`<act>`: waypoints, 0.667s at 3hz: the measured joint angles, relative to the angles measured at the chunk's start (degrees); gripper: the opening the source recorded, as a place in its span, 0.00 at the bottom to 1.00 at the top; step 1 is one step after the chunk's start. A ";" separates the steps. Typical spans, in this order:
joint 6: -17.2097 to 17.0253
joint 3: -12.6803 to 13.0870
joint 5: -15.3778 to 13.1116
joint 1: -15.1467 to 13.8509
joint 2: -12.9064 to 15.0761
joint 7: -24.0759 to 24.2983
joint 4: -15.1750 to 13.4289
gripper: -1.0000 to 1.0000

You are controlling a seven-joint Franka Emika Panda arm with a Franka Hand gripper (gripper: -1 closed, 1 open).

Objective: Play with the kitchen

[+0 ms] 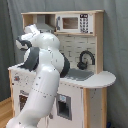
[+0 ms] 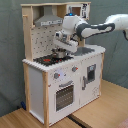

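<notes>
Kitchen (image 2: 62, 75) stands on a light wood floor against a dark curtain in both exterior views. Only the second exterior view shows the gripper (image 2: 60, 51), low over the black stovetop (image 2: 50, 58) near the counter's left end; whether it is open I cannot tell. In the first exterior view the arm (image 1: 45, 75) hides the stovetop, while the faucet (image 1: 85, 59) and microwave (image 1: 73, 23) show clearly.
</notes>
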 joint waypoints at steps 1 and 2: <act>-3.06 -2.32 -2.04 3.89 2.63 0.06 3.67 1.00; -6.57 -3.98 -3.41 7.00 4.60 0.11 7.28 1.00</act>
